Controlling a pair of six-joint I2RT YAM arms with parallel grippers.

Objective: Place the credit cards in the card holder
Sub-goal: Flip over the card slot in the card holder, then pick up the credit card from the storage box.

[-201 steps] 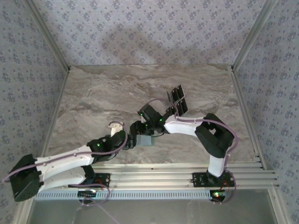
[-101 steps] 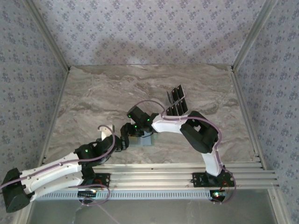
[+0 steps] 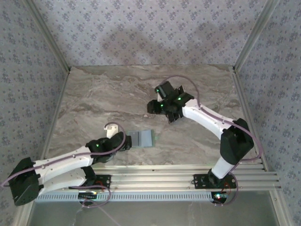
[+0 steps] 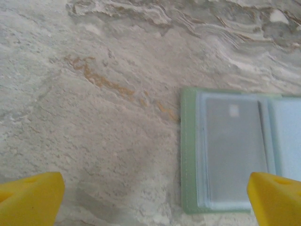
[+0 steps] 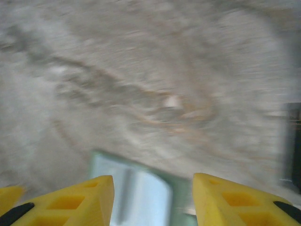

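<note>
Green wallet (image 3: 141,138) lies unfolded on the table (image 3: 94,103) by the wide-spread, empty left gripper (image 4: 153,201); the right gripper (image 5: 151,197), fingers apart and empty, next needs to fetch a card.

The surface (image 3: 103,99) is grey-brown stone with wavy streaks. The card holder (image 3: 142,138) lies open and flat on it, just ahead of the left gripper (image 3: 128,142).

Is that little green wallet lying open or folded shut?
Open: the card holder lies flat, its inner slots facing up.
</note>
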